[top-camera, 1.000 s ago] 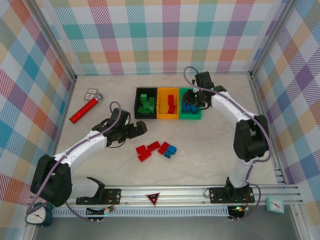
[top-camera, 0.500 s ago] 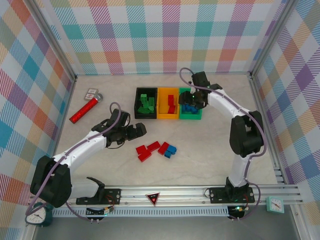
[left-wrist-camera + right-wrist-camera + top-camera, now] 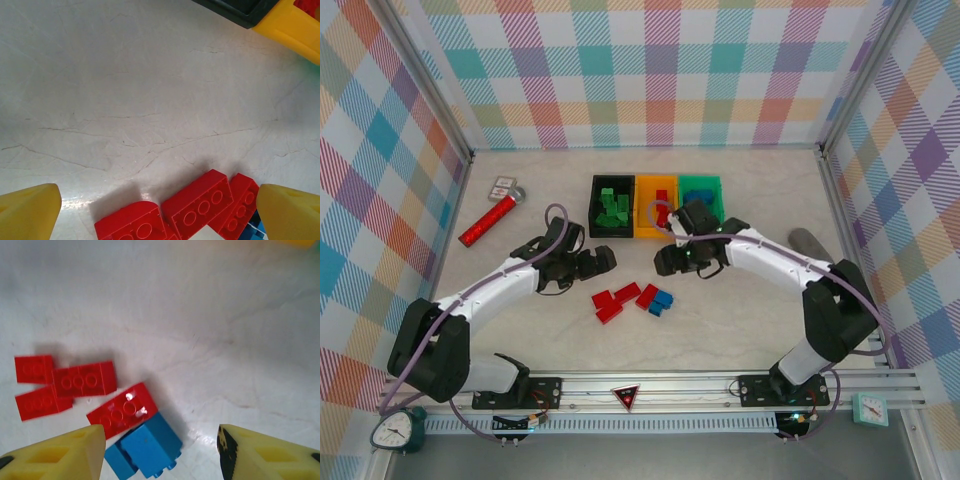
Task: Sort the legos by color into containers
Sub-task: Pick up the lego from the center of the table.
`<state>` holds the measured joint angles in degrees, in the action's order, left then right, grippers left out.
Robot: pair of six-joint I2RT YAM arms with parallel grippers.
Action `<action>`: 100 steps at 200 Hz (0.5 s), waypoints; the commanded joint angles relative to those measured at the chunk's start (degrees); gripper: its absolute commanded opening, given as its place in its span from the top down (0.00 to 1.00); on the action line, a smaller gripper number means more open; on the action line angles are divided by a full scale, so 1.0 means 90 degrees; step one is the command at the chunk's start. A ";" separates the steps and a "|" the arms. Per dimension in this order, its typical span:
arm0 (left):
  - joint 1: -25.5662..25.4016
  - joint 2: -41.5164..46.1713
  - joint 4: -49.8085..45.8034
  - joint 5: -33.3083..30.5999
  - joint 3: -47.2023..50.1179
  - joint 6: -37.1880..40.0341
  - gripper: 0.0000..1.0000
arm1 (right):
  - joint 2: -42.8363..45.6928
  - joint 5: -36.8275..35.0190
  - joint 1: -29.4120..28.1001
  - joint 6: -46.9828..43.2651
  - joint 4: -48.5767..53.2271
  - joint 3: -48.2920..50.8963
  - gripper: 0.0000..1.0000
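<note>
Top: red legos + blue lego loose on desk, near containers. L jaws, R jaws both near pile, between it and containers.

L wrist: jaws spread, empty; red legos at btm edge.

R wrist: jaws spread, empty; blue lego btwn fingertips, touching red nbr. Judgement: R descends straight on blue, straddles it w/o nudging red; L waits.

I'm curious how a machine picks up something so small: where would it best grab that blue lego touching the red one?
Probably from straight above, jaws closing on the upper part of two opposite walls of the blue lego. It seems to stand taller than the flat red lego touching one side, so a high pinch should clear that neighbour.
</note>
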<state>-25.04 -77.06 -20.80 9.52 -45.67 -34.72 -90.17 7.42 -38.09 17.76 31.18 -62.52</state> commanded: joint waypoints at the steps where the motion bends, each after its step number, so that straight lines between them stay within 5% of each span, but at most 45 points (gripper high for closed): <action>1: -0.0018 -0.0005 0.0104 0.0111 -0.0131 0.0039 0.00 | 0.0068 0.0089 -0.0304 0.0018 -0.0095 0.0319 0.39; 100: -0.0021 0.0136 0.0008 -0.0018 -0.0022 0.0063 0.00 | -0.0177 -0.0185 -0.0845 0.0683 -0.0445 0.0873 0.33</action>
<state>-25.04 -77.08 -20.78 9.41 -45.67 -34.72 -90.39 5.65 -45.10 21.87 29.19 -55.48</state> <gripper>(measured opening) 0.996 0.674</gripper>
